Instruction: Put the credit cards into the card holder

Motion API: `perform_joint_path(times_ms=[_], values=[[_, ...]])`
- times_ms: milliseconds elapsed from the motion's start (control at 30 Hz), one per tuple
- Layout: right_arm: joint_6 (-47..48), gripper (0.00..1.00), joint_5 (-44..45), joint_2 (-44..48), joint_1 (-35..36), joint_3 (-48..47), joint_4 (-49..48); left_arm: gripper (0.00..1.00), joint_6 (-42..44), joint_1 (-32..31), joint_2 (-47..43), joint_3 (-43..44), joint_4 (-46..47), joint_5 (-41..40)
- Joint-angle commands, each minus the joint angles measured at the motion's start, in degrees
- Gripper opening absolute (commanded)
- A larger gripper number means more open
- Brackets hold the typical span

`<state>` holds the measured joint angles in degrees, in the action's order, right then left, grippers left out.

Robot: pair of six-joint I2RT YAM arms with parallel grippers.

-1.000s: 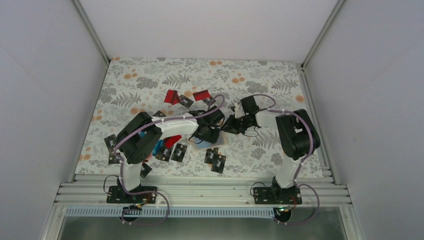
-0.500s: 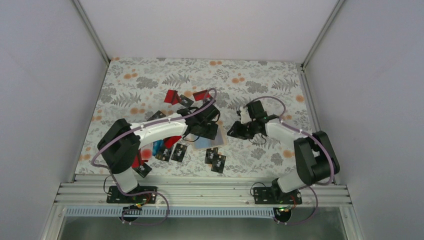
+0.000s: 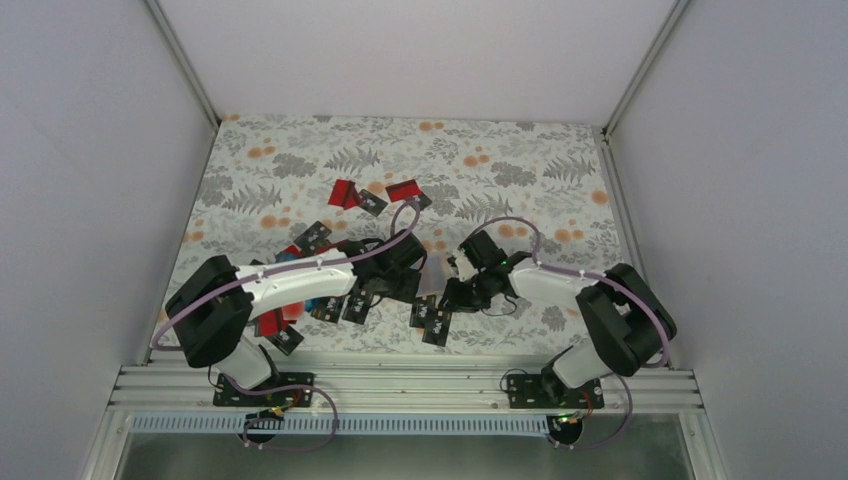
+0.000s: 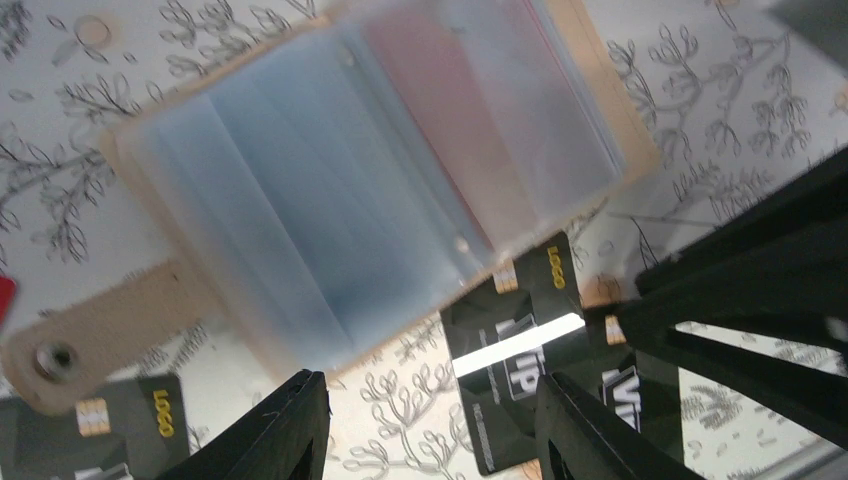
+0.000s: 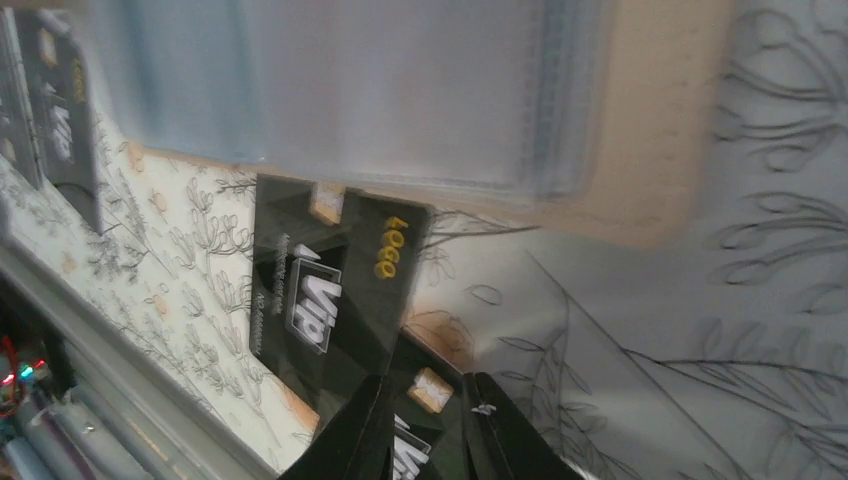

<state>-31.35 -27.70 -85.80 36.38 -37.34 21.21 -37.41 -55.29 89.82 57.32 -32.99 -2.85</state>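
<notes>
**Opened card holder and loose cards, both hands in frame.** The card holder [image 4: 380, 190] lies opened flat, pockets upward, on the bench [image 3: 500, 150], about midway between its side edges and toward the near edge. Its tan strap [image 4: 100, 330] with the snap stud is folded out to one side. A red card [image 4: 450, 110] shows through one clear pocket.

The left hand [image 4: 430, 432] hangs just above the holder's edge, released, with its fingers wide and nothing between them. The right hand [image 5: 432, 435] is over two overlapping black cards [image 5: 335, 290] just beside the holder. Its fingers stand nearly together, and whether they pinch a card cannot be told.

Handling, as judged: the cards are light, stiff and slick and lie flush to the bench, so they are best taken by a short edge or an overlapping corner. The holder is light and floppy and likely to slide, so it is best pinned at its tan border while a card enters a pocket.
</notes>
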Motion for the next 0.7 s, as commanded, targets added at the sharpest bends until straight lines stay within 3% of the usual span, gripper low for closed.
perform_joint_path(times_ms=[0,667], values=[[-1.5,0.21,5.97,-3.03,3.29,-0.63,-0.96,0.53,-3.3,-2.36,-2.58,-2.69,0.45,-2.01],[-4.73,0.22,4.8,-2.64,14.02,2.79,-0.15,0.53,-6.32,-5.71,-6.67,-6.03,-1.06,-3.47]])
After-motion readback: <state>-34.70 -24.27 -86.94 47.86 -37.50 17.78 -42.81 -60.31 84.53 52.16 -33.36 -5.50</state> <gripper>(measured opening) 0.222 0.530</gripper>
